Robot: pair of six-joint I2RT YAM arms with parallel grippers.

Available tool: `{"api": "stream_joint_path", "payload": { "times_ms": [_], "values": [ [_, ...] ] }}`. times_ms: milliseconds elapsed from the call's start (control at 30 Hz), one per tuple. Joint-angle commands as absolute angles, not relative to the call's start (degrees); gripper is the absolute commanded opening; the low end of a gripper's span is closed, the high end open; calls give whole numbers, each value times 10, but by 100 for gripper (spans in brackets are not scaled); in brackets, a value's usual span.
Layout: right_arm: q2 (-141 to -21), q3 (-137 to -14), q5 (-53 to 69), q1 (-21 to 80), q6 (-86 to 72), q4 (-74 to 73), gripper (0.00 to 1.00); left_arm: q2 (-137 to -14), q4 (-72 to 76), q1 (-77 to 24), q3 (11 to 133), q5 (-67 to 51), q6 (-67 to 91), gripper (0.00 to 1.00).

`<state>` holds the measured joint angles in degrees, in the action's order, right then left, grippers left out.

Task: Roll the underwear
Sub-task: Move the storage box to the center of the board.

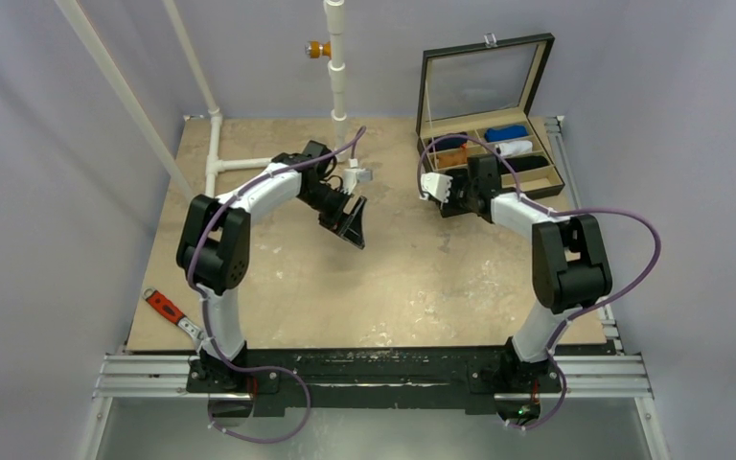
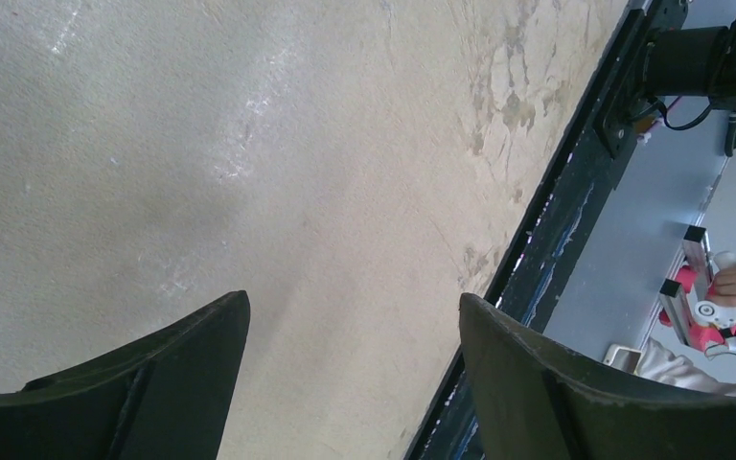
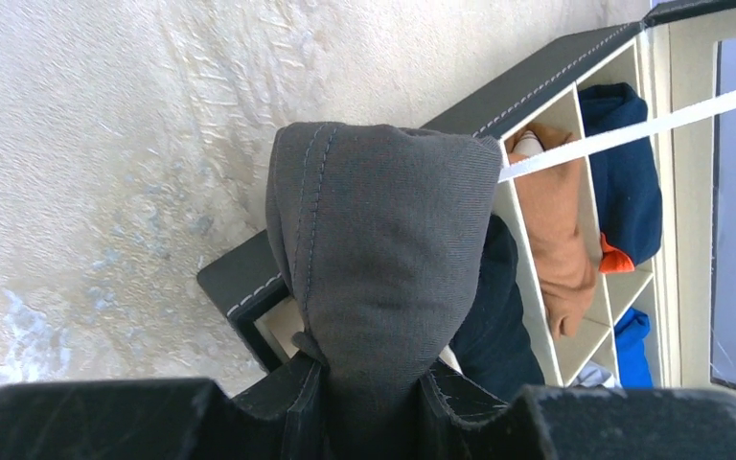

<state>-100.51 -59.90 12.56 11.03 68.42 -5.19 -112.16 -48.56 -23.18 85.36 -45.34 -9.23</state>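
Landmark: the black compartment box (image 1: 537,192) stands at the far right of the table (image 1: 297,278), with its glazed lid (image 1: 484,81) propped open.

Underwear: a dark grey bundle (image 3: 383,249), doubled over itself, with a stitched seam down one side. In the right wrist view it hangs in front of the box's corner, hiding part of the stitched wall and the cell behind it. Whether it touches the box cannot be told.

Right gripper (image 3: 369,383): pinched tight on the end of the underwear nearest the wrist camera, one finger on each side of the cloth. It sits at the box's left front edge.

Left gripper (image 2: 353,307): fingers spread wide with nothing between them, over bare table well to the left of the box.

Cells of the box: an orange roll (image 3: 556,240) lies in the cell just past the underwear and a navy roll (image 3: 623,182) in the one beyond. A blue roll (image 3: 632,335) is further along. A dark roll (image 3: 498,326) lies right beside the bundle and is partly hidden by it. The top view also shows a white roll (image 1: 513,149) in a middle cell.

Strap: a thin white strap (image 3: 632,123) runs across the box's open top, from beside the bundle out toward the lid.

Tool: a red-handled tool (image 1: 168,309) lies at the table's near left edge, far from the box.
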Motion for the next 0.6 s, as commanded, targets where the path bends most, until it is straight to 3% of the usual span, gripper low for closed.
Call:
{"api": "stream_joint_path", "payload": {
  "times_ms": [0, 567],
  "values": [
    [-1015, -583, 179, 152, 639, -245, 0, -1082, -490, -222, 851, -477, -112, 79],
    [-1020, -602, 208, 277, 519, -307, 0, -990, -516, -198, 790, -427, -148, 78]
  ]
}}
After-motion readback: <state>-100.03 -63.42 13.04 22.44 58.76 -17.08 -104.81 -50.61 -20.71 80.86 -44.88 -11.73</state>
